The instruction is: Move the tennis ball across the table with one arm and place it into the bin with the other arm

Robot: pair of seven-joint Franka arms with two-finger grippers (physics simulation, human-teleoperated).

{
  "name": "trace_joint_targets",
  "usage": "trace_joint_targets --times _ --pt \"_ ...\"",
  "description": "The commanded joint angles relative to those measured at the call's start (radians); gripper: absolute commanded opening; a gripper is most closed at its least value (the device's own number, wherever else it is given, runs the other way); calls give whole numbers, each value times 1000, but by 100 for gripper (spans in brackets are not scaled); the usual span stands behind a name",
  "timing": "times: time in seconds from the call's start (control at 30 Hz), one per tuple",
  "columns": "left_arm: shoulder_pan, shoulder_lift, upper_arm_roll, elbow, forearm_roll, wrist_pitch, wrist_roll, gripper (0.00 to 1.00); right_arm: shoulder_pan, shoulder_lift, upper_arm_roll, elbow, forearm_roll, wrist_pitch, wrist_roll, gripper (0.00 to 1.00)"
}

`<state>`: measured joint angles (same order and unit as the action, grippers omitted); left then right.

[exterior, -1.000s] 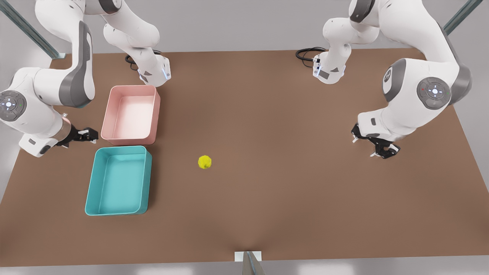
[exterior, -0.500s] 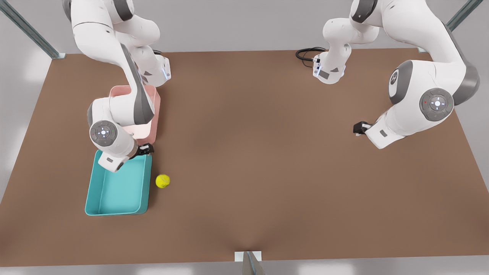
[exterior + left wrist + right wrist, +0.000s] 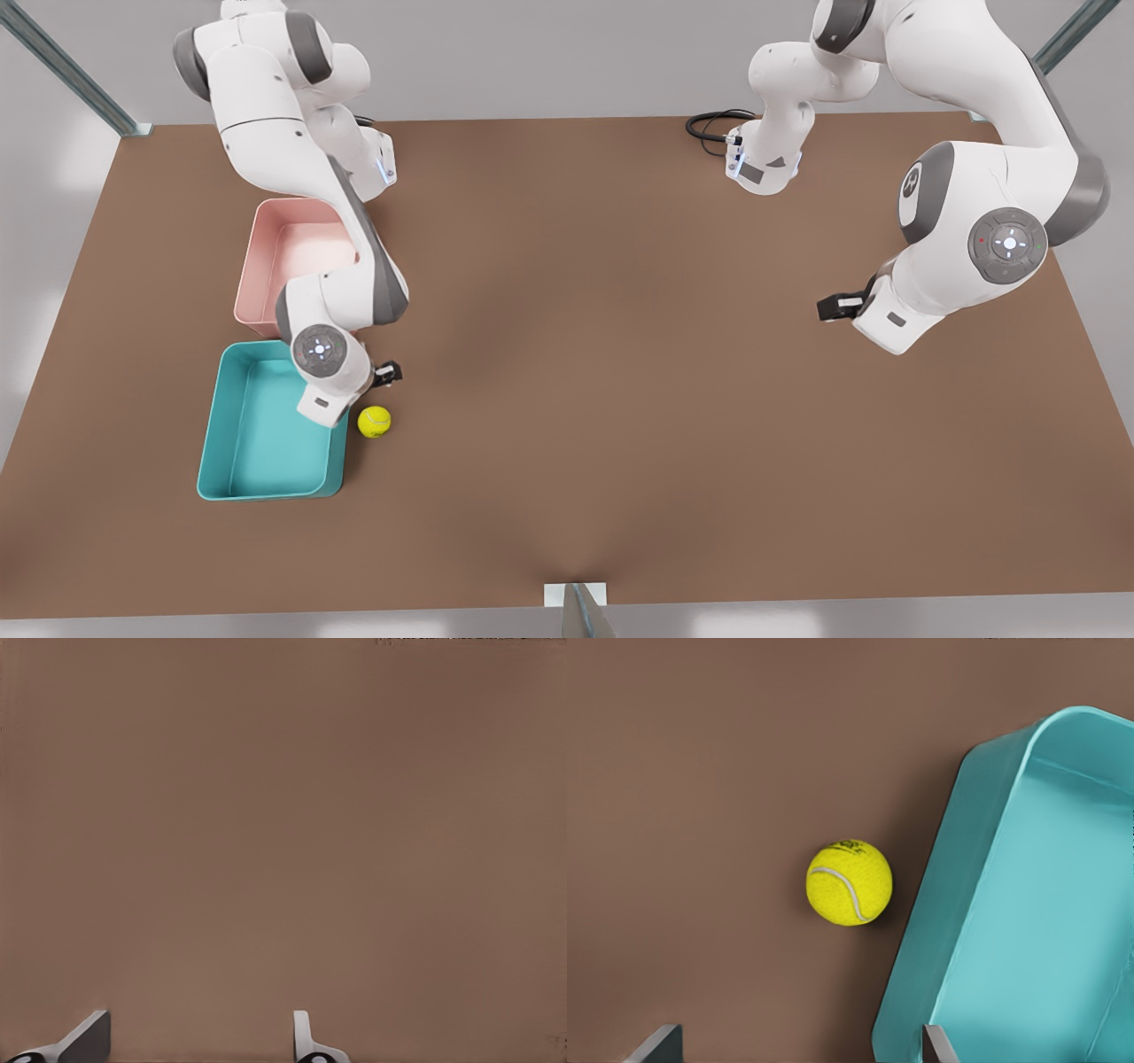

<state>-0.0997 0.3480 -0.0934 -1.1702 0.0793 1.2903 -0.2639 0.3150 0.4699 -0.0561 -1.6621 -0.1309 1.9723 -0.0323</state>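
Observation:
The tennis ball (image 3: 374,422) (image 3: 849,882) rests on the brown table (image 3: 620,354), just beside the long wall of the teal bin (image 3: 257,434) (image 3: 1045,904) on the side facing the table's middle. It looks very close to that wall. My right gripper (image 3: 387,374) (image 3: 797,1050) hovers over the ball near the bin's corner, open with nothing between its fingers. Far off at the front view's right, my left gripper (image 3: 833,307) (image 3: 195,1045) is open over bare tabletop, and that arm waits.
A pink tray (image 3: 275,257) stands directly behind the teal bin, partly covered by the right arm. Both arm bases (image 3: 762,164) sit at the table's far edge, with a black cable coil (image 3: 713,124) beside one. A grey post (image 3: 580,611) stands at the near edge.
The ball rolled from mid-table toward the front view's left and stopped by the teal bin. The right arm swung from the left edge over the bins to above it. The left arm drew back slightly.

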Motion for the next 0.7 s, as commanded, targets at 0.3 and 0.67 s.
trace_joint_targets --times 0.3,0.67 --pt "0 -1 0 1 7 -2 -195 100 0 119 9 79 -95 79 -1034 100" --pt "-2 -3 -9 3 -1 -25 -215 100 -4 194 1 77 -99 143 -1388 100"
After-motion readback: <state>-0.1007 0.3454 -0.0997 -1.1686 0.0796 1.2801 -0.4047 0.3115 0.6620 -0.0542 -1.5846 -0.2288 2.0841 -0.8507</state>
